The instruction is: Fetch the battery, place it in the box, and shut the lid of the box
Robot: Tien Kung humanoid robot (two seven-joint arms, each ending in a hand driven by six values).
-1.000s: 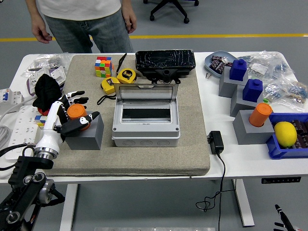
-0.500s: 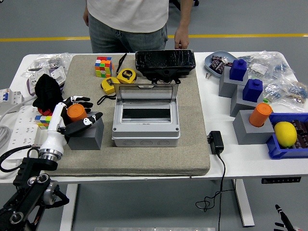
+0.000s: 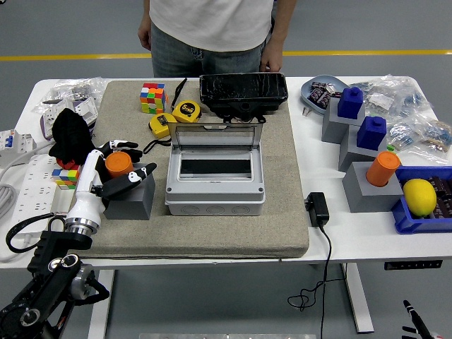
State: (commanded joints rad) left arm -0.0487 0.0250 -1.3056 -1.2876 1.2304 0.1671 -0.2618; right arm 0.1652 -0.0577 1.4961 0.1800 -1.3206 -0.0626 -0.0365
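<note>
Left robot hand, fingers spread around the orange battery near the bench's left edge, hasn't gripped; box open and empty.

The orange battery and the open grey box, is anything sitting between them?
No. In the head view only the battery's grey block, the robot's fingers and bare mat lie between the orange battery and the grey box.
</note>
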